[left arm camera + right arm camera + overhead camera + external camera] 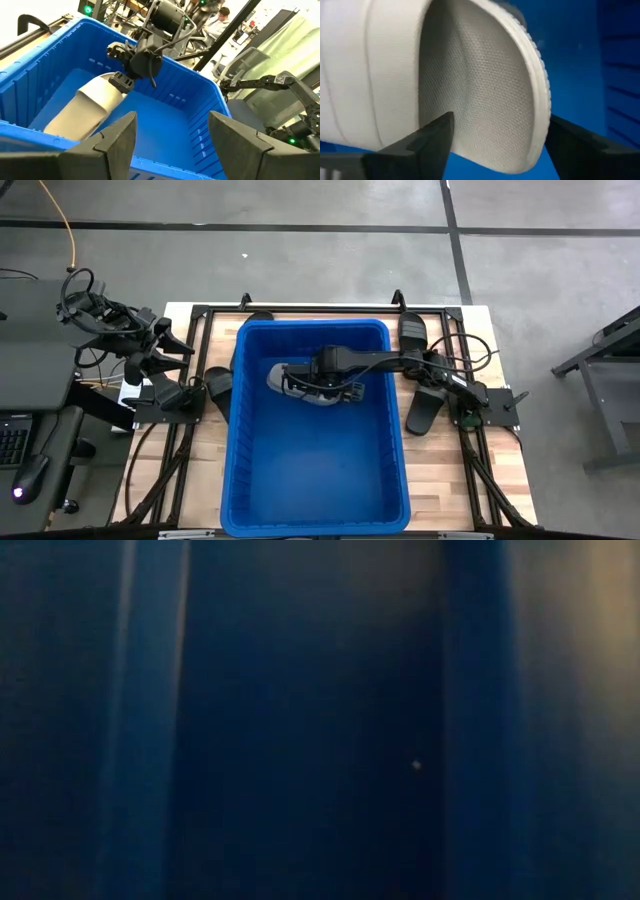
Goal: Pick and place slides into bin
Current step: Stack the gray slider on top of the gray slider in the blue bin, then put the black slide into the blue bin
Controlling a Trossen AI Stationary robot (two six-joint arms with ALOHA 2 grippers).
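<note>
No writing can be read anywhere here: none on the blue bin (315, 485), none on the pale slide (485, 85) lying in it, and none on the black slides (424, 412) along the counter (505, 480) edges. Whatever marks might sit on the gear in the room behind are too small to make out.
</note>
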